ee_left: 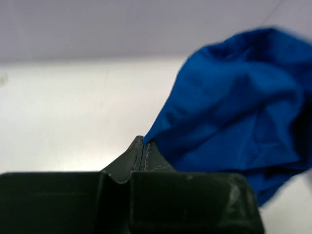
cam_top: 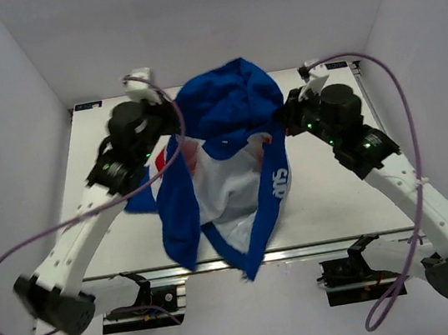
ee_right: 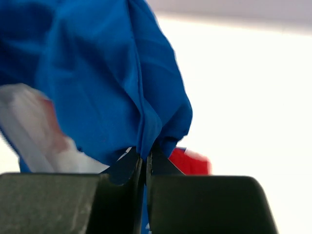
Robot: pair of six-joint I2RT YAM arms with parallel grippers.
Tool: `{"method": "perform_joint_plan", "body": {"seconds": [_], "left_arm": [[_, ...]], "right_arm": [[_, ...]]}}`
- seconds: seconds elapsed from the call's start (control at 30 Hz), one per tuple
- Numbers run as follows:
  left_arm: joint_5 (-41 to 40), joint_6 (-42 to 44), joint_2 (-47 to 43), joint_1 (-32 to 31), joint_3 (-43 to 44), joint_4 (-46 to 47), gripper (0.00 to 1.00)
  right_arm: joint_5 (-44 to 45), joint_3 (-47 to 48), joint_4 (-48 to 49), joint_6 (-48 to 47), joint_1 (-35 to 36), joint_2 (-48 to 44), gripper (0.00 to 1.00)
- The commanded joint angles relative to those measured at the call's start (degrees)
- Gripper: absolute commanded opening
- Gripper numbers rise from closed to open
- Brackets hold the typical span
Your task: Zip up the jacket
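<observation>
Small royal-blue hooded fabric jacket (cam_top: 230, 124), front unzipped, is held up over the white table (cam_top: 339, 201), pinched near the hood by the closed left gripper (ee_left: 144, 146) and closed right gripper (ee_right: 145, 158); lift-and-spread step is judged in hand, flat lay-down and zipper-end alignment are needed next.

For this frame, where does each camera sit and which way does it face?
Top external: fixed above and behind the arm bases, looking down on the table and the raised jacket; both arms show, left hand and right hand at the jacket's sides.
Left wrist: on the left arm, looking along its shut fingers to blue jacket fabric and the table.
Right wrist: on the right arm, looking along its shut fingers, blue fabric pinched between them.
Shared: every view shows the jacket.
</observation>
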Motion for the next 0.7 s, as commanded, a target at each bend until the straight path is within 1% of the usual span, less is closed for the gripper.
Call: {"method": "perform_joint_plan", "body": {"seconds": [0.0, 0.07, 0.13, 0.23, 0.3, 0.33, 0.47, 0.6, 0.67], "left_arm": [[-0.8, -4.0, -9.6, -0.6, -1.3, 5.0, 0.0], [0.8, -5.6, -13.1, -1.2, -0.4, 5.4, 0.0], [2.7, -7.0, -15.1, -1.3, 0.6, 6.1, 0.0], [4.3, -8.6, -18.3, -1.6, 2.6, 6.7, 0.0], [5.2, -9.5, -18.7, -1.7, 4.6, 5.2, 0.0], [7.3, -10.0, -18.9, -1.7, 6.5, 4.9, 0.0], [13.0, -12.8, -18.8, -1.7, 9.7, 6.2, 0.0], [13.4, -14.1, -18.3, -1.8, 11.6, 6.4, 0.0], [10.9, -14.4, -17.6, -1.7, 11.8, 6.3, 0.0]], "right_arm": [[0.2, 5.9, 1.2, -8.0, 1.2, -3.6, 0.0], [-1.1, 10.0, -0.1, -9.5, 1.6, -5.3, 0.0], [-5.5, 12.1, -0.1, -10.3, 1.8, -7.2, 0.0], [-7.1, 16.6, -1.1, -10.9, 2.1, -9.9, 0.0], [-6.3, 21.0, -2.5, -11.0, 2.1, -11.5, 0.0], [-6.3, 22.6, -4.1, -11.2, 2.1, -11.9, 0.0], [-6.9, 27.8, -6.2, -10.3, 2.1, -13.5, 0.0], [-3.0, 30.4, -7.9, -10.2, 2.1, -12.1, 0.0], [-1.3, 31.2, -9.0, -9.6, 2.1, -10.5, 0.0]]}}
